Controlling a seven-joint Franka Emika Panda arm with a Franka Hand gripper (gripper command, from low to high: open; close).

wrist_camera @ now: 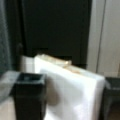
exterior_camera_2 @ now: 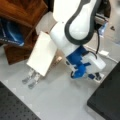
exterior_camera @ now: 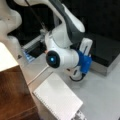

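Sitting between the claw's (wrist_camera: 66, 100) spread fingers, a white block (wrist_camera: 72, 92).

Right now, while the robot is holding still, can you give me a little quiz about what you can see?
1. True or false: in a front view, the round light on the arm glows red.
2. In both front views, what colour is the bracket at the arm's wrist? A green, B blue, C yellow.
3. In the wrist view, what shows between the fingers of the tool?

Key:
1. False, it glows blue.
2. B.
3. A white block.
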